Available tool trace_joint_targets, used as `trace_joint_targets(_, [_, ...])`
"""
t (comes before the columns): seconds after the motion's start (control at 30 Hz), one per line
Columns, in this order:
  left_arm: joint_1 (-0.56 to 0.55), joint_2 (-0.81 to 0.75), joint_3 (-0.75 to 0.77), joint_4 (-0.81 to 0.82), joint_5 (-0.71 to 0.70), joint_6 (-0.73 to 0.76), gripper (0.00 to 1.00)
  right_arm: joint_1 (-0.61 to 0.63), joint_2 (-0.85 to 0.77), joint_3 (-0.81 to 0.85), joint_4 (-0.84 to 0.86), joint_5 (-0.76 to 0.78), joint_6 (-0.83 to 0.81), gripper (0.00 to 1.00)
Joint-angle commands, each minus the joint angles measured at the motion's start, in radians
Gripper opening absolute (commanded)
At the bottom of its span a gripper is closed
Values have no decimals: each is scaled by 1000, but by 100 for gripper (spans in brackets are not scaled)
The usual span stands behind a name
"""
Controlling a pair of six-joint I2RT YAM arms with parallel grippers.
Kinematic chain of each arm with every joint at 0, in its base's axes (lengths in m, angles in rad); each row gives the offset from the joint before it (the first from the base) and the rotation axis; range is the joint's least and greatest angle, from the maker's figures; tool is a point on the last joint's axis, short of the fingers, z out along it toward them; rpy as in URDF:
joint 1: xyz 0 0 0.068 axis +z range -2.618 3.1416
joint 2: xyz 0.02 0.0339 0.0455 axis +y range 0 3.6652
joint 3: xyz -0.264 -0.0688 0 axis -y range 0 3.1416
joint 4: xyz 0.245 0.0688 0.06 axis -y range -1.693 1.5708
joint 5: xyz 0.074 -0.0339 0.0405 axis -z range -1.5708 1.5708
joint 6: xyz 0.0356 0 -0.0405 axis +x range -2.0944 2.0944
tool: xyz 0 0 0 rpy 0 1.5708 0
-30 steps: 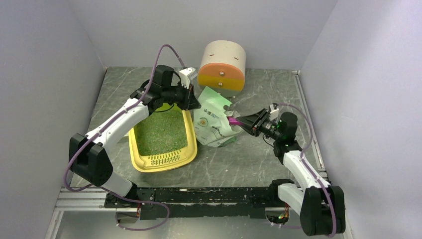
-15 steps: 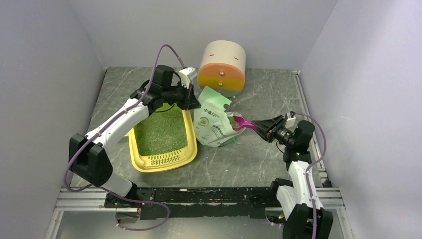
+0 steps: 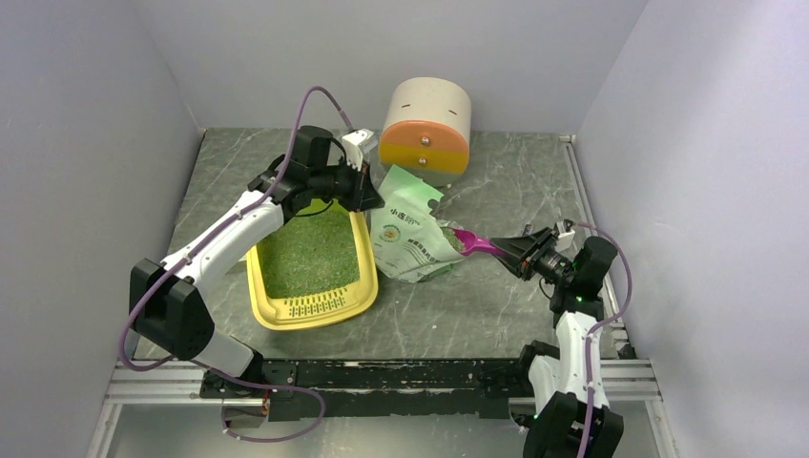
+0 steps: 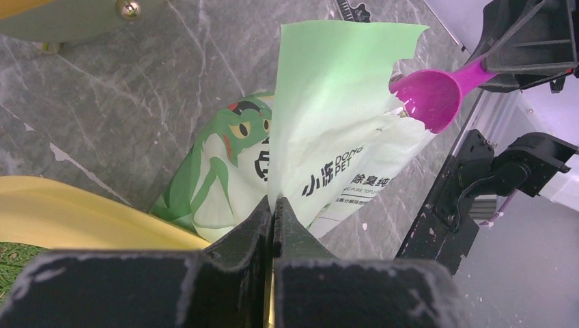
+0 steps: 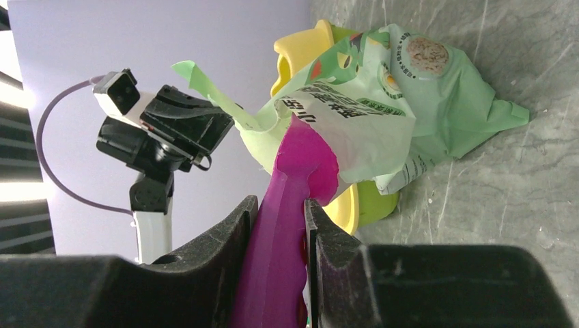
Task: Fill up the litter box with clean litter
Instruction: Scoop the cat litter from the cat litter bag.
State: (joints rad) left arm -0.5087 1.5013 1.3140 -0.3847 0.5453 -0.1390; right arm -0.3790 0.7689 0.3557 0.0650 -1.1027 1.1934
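The left gripper (image 4: 273,208) jaws clamp the torn flap of the soft litter bag (image 4: 341,130), the right gripper (image 5: 280,205) jaws clamp the stiff magenta scoop (image 5: 300,164) by its handle, and the clean litter (image 3: 305,250), judged loose and spill-prone, lies in the litter box (image 3: 315,307) toward the left edge of the table (image 3: 496,305).

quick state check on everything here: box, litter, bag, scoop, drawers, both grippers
litter box, lying flat, floor covered with granules
clean litter, spread inside the box
bag, torn open, top flap pinched and held up
scoop, gripped by its handle, bowl at the bag's mouth
drawer cabinet, drawers shut
left gripper, shut on the bag
right gripper, shut on the scoop
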Motion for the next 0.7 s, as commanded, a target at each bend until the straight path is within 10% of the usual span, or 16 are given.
trace_joint_targets(0.0, [-2, -46, 5, 71, 4, -13, 5, -4, -13, 35, -25, -49, -13, 0])
trace_joint_targets(0.67, [-2, -56, -12, 93, 29, -42, 5, 151, -2, -36, 226, 28, 151, 0])
